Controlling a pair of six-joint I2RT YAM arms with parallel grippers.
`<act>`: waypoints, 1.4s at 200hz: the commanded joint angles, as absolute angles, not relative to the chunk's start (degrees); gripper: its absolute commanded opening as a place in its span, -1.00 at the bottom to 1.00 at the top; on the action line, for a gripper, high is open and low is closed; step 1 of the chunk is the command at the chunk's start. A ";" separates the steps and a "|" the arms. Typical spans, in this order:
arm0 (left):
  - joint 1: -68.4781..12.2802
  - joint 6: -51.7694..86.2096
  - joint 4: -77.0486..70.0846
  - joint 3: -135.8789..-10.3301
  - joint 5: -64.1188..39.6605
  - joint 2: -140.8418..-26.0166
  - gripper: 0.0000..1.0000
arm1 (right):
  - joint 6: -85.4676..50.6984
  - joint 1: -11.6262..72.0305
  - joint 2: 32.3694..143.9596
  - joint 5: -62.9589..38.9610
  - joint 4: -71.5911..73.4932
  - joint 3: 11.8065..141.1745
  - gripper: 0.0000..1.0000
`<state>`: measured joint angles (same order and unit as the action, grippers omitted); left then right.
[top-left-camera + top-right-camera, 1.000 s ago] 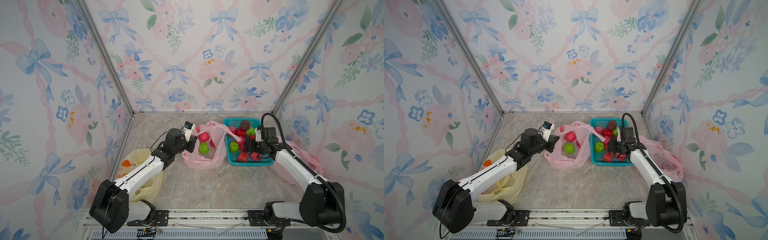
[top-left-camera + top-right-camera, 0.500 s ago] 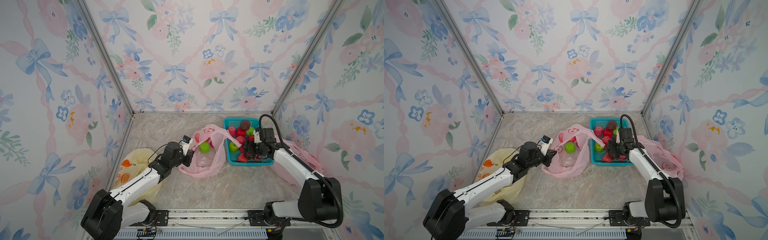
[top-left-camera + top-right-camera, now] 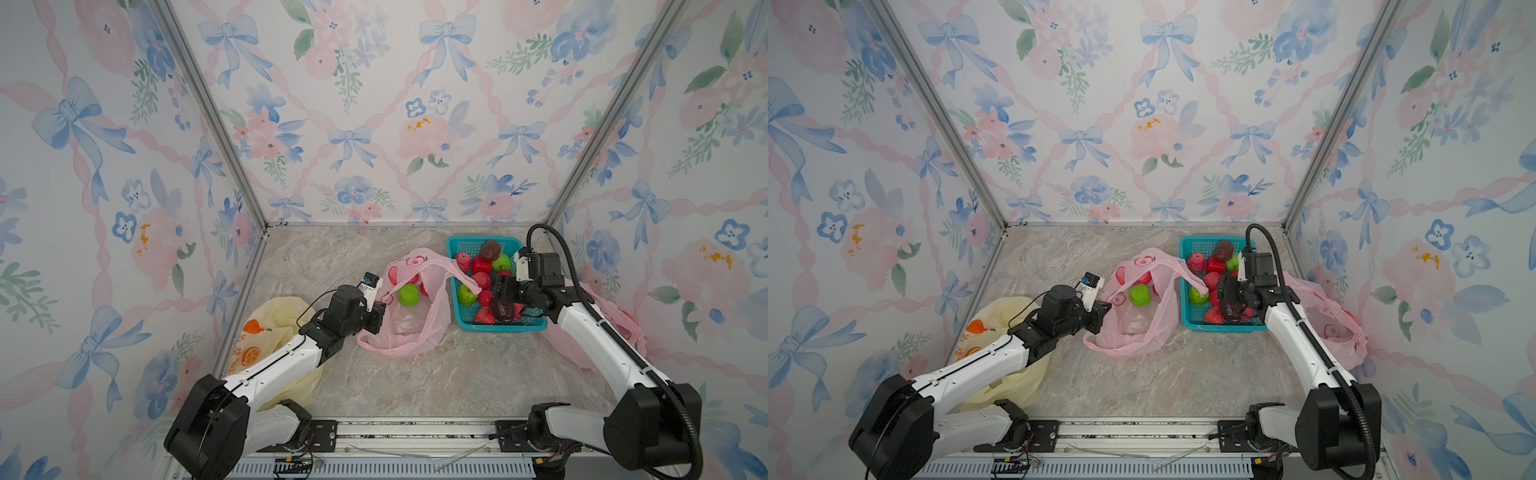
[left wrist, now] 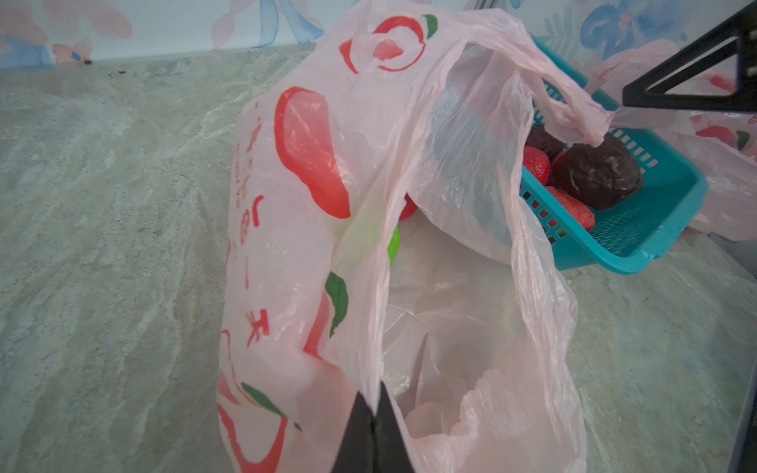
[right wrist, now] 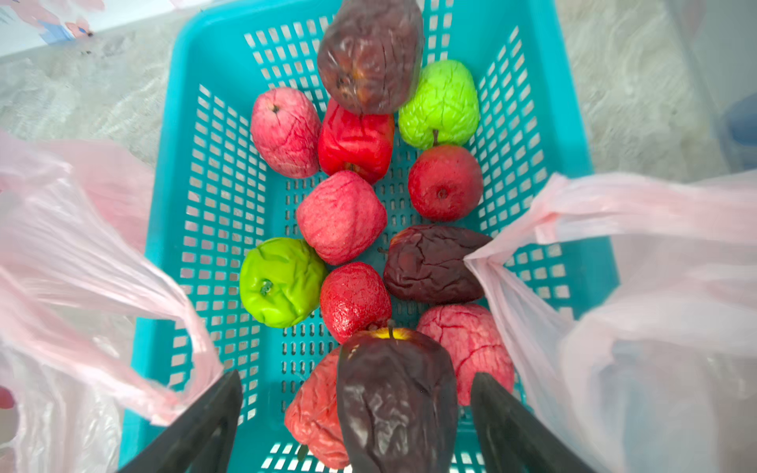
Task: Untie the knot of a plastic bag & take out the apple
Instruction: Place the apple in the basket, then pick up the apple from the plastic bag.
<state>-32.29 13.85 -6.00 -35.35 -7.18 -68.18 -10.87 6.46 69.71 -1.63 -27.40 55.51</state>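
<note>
The pink plastic bag [image 3: 419, 332] lies open on the table, and no knot is in view. A green apple [image 3: 408, 294] and red fruit sit inside it. My left gripper [image 4: 373, 403] is shut on the bag's near edge [image 4: 368, 327], holding the mouth up. My right gripper [image 5: 356, 379] hangs open over the teal basket [image 5: 172, 123]. A dark wrinkled apple [image 5: 395, 401] rests between its fingers with a gap on both sides, lying on the other apples. In a top view this apple [image 3: 502, 309] is at the basket's front.
The basket [image 3: 498, 326] holds several red, green and dark apples. One bag handle [image 3: 461, 274] drapes over its left rim. Another pink bag [image 3: 615, 324] lies to the right of the basket, and a yellow bag [image 3: 270, 332] lies at the left wall.
My left gripper has drawn the bag's edge down and toward the front. My right gripper's jaws have spread wider around the dark apple over the basket.
</note>
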 commanded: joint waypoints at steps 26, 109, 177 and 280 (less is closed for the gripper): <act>-33.66 16.79 -5.51 -36.20 -5.29 -70.10 -1.00 | -2.53 18.20 61.80 -9.04 -22.98 57.73 0.69; -34.20 17.99 -5.16 -38.14 -3.23 -71.21 -1.00 | -2.35 37.56 79.06 -16.73 -18.00 65.01 0.65; -34.19 18.89 -5.23 -38.59 -2.13 -71.51 -1.00 | -5.90 40.50 96.55 -6.88 -16.11 74.49 0.66; -34.25 19.42 -6.87 -37.83 1.61 -70.12 -0.82 | -8.70 40.87 106.27 1.00 -19.71 80.31 0.66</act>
<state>-33.89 18.74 -6.07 -37.30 1.04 -71.05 -7.49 40.25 104.42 -0.19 -18.90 78.37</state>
